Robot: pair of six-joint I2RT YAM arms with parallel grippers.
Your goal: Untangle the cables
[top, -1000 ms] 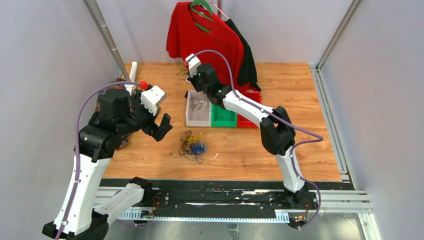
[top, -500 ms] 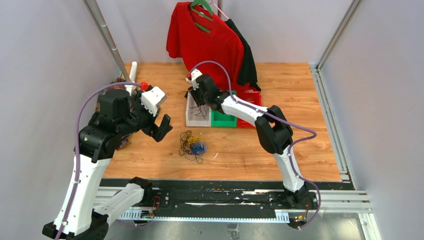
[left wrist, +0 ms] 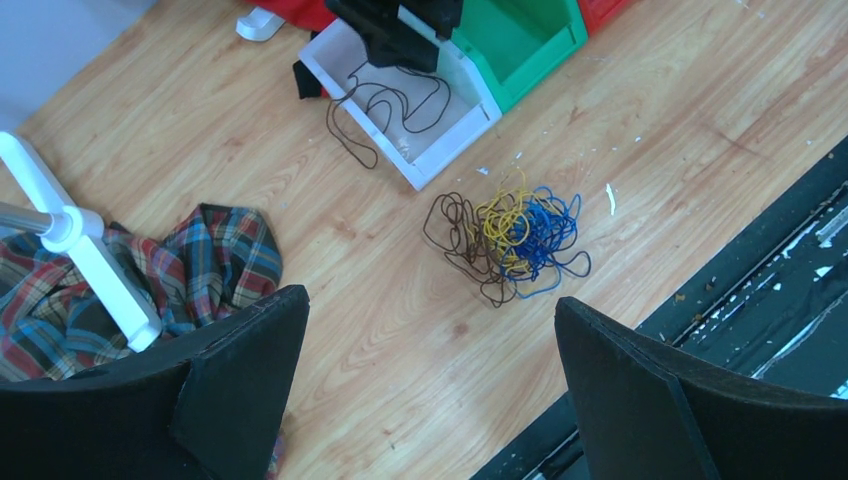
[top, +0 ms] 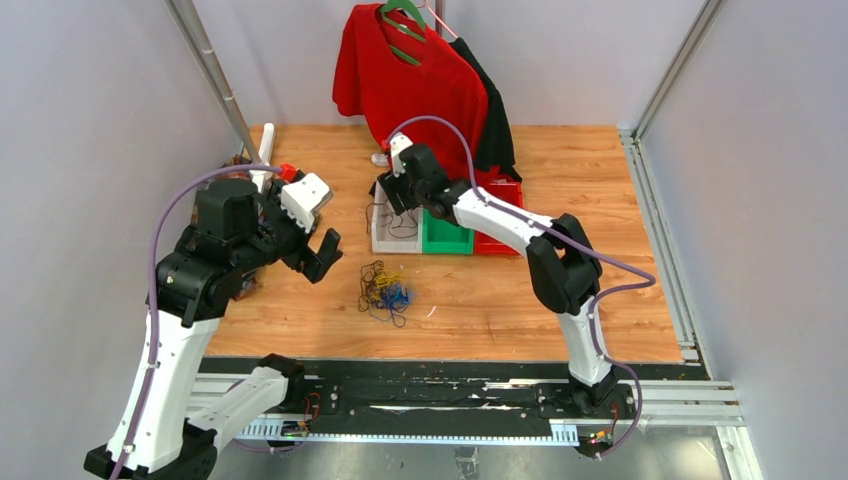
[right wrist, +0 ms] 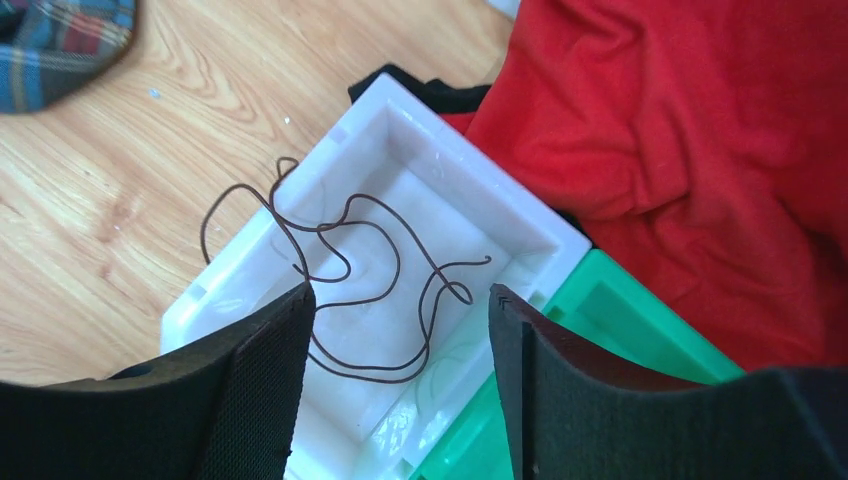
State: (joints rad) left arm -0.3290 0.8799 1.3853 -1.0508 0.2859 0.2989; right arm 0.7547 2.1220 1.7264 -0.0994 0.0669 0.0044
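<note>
A tangle of thin dark, yellow and blue cables lies on the wooden table, in front of my left gripper in the left wrist view, where the tangle shows clearly. That gripper hovers wide open, left of the pile and holding nothing. One dark cable lies loose in the white bin, with a loop hanging over the bin's left rim. My right gripper hangs open just above this bin, its fingers apart from the cable.
A green bin and a red bin stand right of the white one. A red shirt on a hanger hangs at the back. A plaid cloth and a white stand are at the left.
My right gripper went from shut to open over the white bin, and the dark cable now lies free in it. The left arm has not moved.
</note>
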